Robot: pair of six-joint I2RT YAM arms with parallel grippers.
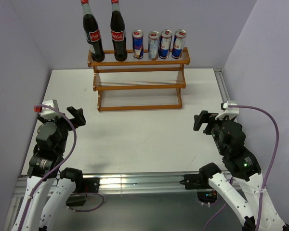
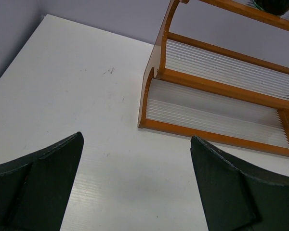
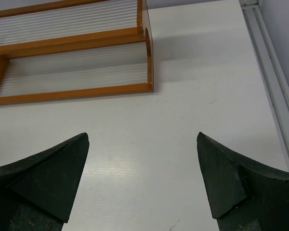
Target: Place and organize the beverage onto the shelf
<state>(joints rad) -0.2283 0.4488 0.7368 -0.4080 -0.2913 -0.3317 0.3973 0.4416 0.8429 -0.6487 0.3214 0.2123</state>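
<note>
In the left wrist view, the left tool (image 2: 136, 144) is wide open. Its two dark fingers sit in the lower corners of the frame with only bare white counter (image 2: 86, 96) between them. It holds nothing and touches nothing. The right wrist view shows the same for the right tool (image 3: 142, 137): its fingers are spread far apart, nothing is gripped, and pale counter shows through the gap.

Each wrist view also takes in one end of the shelf (image 1: 138, 87), in the upper right of the left view and the upper left of the right view. Both tools are well short of the shelf.

In the overhead view, both arms reach up from the bottom corners of the frame, the left tool at middle left and the right tool at middle right. The orange-brown stepped shelf sits at upper centre, against the far wall.

All six drinks stand upright in one row on its top tier. The two cola bottles (image 1: 93, 36) (image 1: 118, 34) are at the left end of the row. The four cans (image 1: 137, 44) (image 1: 153, 45) (image 1: 165, 44) (image 1: 178, 44) stand close together to their right and reach almost to the right end. The two lower tiers show only their pale slats.

I judge the task to be essentially finished: every drink is on the shelf, sorted by kind and neatly lined up. If anything is left, it is a small change to the spacing, since the gap between the two bottles looks wider than the gaps between the cans.
</note>
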